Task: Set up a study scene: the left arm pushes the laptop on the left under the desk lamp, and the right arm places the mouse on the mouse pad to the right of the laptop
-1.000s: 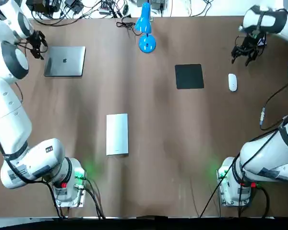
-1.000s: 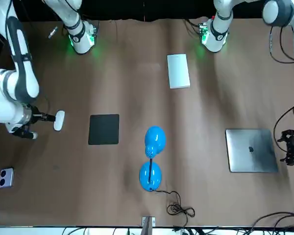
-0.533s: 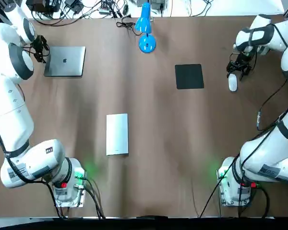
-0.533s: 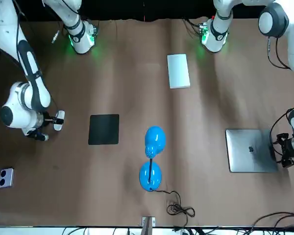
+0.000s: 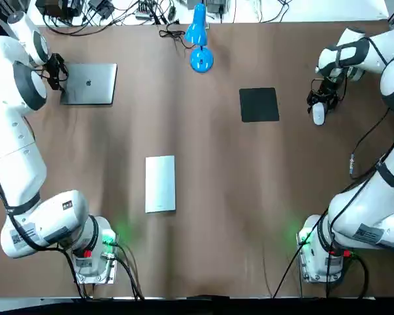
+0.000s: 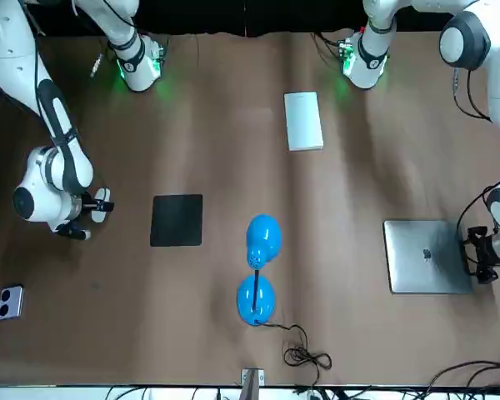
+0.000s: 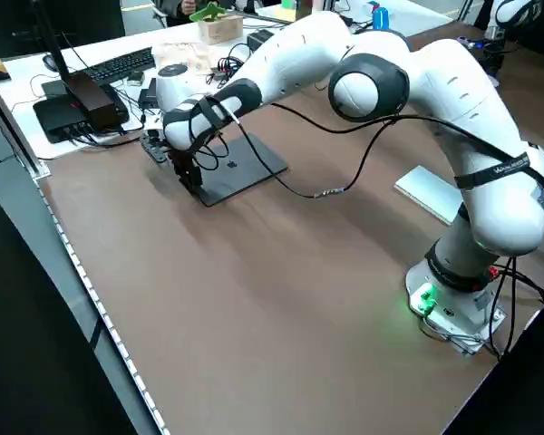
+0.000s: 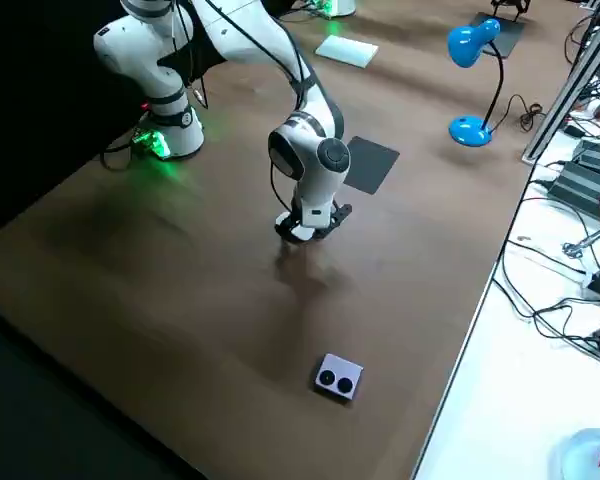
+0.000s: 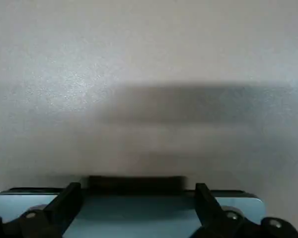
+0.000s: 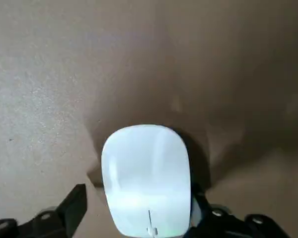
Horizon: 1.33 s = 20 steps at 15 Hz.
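As viewed from overhead, shows a closed laptop [image 5: 88, 84] at the far left of the surface [image 5: 203, 216], left tool [image 5: 54, 69] just beside its outer edge, and a white mouse [image 5: 318, 117] far right, apart from the black mouse pad [image 5: 259, 104], right tool [image 5: 322, 100] low over it. Places the blue desk lamp [image 5: 199, 39] far centre. From the right wrist, shows fingers [image 10: 72, 206] spread apart either side of the mouse. From the left wrist, shows that tool's fingers likewise parted.

White slab [image 5: 160, 184], two-button box [image 6: 10, 302]
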Each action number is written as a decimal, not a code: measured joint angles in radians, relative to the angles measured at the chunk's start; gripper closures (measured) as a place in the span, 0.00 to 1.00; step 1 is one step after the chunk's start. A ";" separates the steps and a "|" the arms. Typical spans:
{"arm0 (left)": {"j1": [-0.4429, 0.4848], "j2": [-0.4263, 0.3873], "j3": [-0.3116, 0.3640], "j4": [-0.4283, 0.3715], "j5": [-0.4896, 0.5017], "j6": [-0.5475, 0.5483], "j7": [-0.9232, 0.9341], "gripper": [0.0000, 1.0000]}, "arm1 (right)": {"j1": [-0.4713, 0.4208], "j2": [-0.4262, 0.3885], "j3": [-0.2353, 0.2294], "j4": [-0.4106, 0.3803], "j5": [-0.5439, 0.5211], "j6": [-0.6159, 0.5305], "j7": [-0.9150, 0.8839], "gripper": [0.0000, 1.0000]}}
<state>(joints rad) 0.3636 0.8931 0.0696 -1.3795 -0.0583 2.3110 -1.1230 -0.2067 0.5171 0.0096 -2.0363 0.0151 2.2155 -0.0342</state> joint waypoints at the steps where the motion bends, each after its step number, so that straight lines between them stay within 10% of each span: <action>1: 0.002 0.000 0.000 0.000 -0.004 0.000 -0.001 0.00 | 0.000 0.001 0.000 0.000 -0.003 0.000 -0.001 0.15; 6: 0.020 0.006 0.002 0.000 -0.005 0.001 0.002 0.00 | 0.000 0.002 -0.002 0.002 -0.029 -0.003 -0.005 0.37; 13: 0.030 0.019 0.001 0.004 -0.005 0.007 0.006 0.00 | 0.005 0.002 0.002 0.011 -0.031 -0.024 -0.009 0.37; 20: 0.020 0.020 -0.016 0.006 -0.005 0.013 0.006 0.00 | 0.184 -0.014 0.020 0.202 -0.026 -0.148 0.089 0.37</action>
<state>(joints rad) 0.3840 0.9128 0.0537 -1.3739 -0.0635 2.3245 -1.1174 -0.0224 0.5034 0.0294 -1.8344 -0.0109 2.0680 0.0552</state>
